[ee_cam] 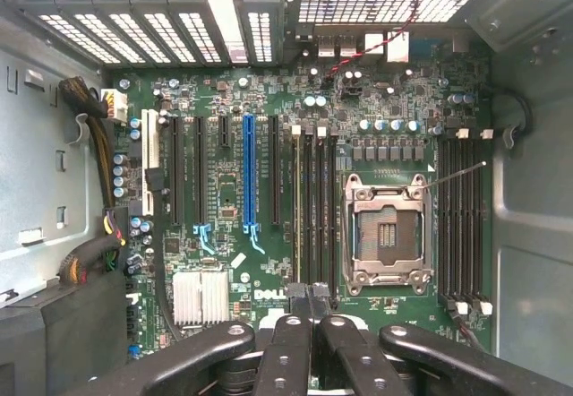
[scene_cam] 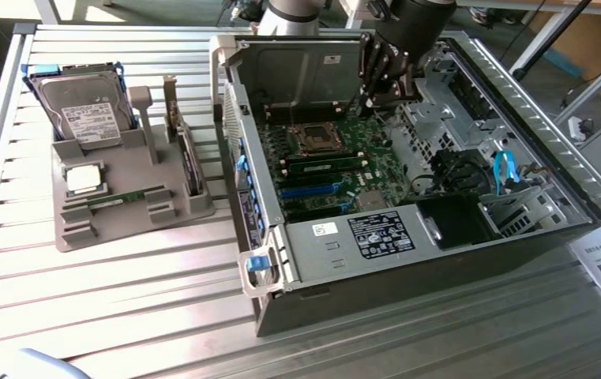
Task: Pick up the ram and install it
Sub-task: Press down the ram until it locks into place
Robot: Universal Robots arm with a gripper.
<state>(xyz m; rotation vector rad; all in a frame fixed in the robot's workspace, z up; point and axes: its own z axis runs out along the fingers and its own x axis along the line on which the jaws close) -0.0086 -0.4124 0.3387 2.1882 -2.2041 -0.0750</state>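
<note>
Bench [scene_cam: 121,300], open computer case [scene_cam: 385,292]: the arm [scene_cam: 411,24] hangs over the motherboard [ee_cam: 224,262], with steel walls some way off and free room around it. One seated stick [scene_cam: 321,163] stands in a slot. The ram [scene_cam: 126,197], which I judge not yet fetched, stands on its long edge in the grey holder [scene_cam: 79,229] on the bench, well apart from the case. Fingers [ee_cam: 291,342] are closed together, with nothing that I can see between them.
</note>
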